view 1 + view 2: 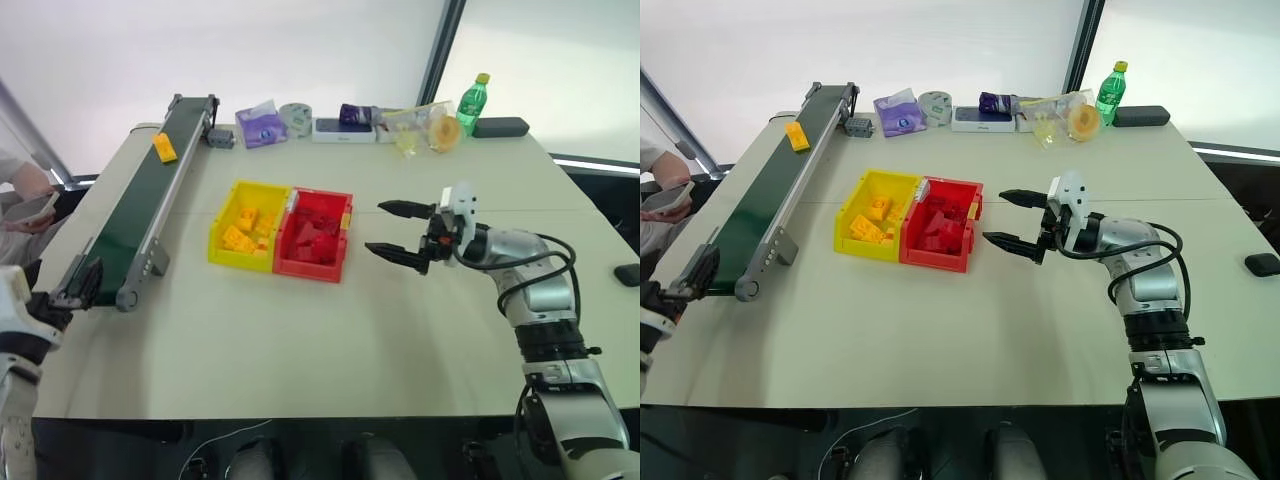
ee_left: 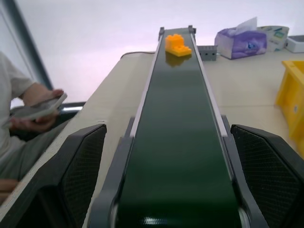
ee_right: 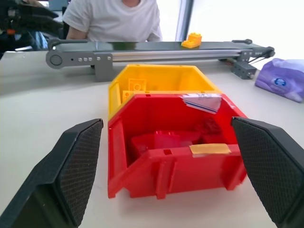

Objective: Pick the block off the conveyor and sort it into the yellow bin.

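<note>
While the block [image 1: 164, 147] rides near the far end of the conveyor [image 1: 130, 225], I see it lying flat on the dark green belt, between the grey side rails, well apart from both pincers. My left pincer [image 2: 168, 183] sits at the near end of the conveyor, pointing along the belt, its 2 fingers [image 2: 83, 171] spread wide on either side of the rails and holding nothing. My right pincer [image 1: 400, 232] hangs above the counter [image 1: 300, 330] just beside the red bin [image 1: 314, 235], pointing toward it, jaws wide apart and empty. The yellow bin [image 1: 247, 226] stands touching the red bin's side, between it and the conveyor, and already holds several yellow bricks; the red bin holds red bricks. A person sits past the conveyor's outer side, a hand [image 2: 35, 116] holding a flat device. At the counter's far edge stand a green bottle [image 1: 473, 101], a purple tissue pack [image 1: 261, 125] and other small items.
</note>
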Tool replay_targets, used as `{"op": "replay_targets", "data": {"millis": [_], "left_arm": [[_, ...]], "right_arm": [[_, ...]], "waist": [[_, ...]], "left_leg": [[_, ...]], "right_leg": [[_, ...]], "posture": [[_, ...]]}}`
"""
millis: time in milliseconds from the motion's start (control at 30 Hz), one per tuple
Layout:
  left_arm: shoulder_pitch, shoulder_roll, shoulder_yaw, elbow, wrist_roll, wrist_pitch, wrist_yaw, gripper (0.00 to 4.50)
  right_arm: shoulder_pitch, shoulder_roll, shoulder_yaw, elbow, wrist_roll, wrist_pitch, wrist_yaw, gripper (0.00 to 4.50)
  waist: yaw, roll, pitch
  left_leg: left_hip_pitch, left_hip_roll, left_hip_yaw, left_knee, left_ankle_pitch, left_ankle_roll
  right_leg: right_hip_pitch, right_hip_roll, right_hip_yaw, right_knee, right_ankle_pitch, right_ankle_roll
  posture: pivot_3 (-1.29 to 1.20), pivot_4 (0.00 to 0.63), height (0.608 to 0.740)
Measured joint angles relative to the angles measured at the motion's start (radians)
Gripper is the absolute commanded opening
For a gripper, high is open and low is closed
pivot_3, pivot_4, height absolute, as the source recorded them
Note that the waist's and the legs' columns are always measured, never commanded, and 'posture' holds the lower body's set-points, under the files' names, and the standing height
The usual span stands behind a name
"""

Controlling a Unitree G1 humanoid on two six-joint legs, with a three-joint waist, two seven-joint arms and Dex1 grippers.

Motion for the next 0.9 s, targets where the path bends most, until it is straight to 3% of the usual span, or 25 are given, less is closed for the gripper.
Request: {"op": "replay_targets", "data": {"millis": [633,767,900], "left_arm": [[0.003,0.069,-0.03,-0.04,-0.04,0.066,-0.01,4.42],[0.033,-0.046,-0.003,-0.14,-0.108,0.032,0.023,4.42],[0.087,-0.09,0.011,-0.156,-0.116,-0.016,0.036,4.42]], "right_arm": [[-0.014,0.0,0.004,0.021,-0.007,-0.015,0.014,4.5],[-0.014,0.0,0.004,0.019,-0.007,-0.015,0.014,4.5],[-0.014,0.002,0.004,0.02,-0.007,-0.015,0.014,4.5]], "waist": [[-0.005,0.0,0.0],[-0.004,0.0,0.0],[-0.004,0.0,0.0]], "left_leg": [[0.0,0.0,0.0,0.0,0.0,0.0],[0.0,0.0,0.0,0.0,-0.001,0.001],[0.0,0.0,0.0,0.0,-0.001,0.001]], "right_leg": [[0.0,0.0,0.0,0.0,0.0,0.0],[0.0,0.0,0.0,-0.001,0.0,0.0],[0.001,0.0,0.0,-0.001,0.0,0.0]], "posture": [[0.0,0.15,0.74],[0.0,0.15,0.74],[0.0,0.15,0.74]]}}
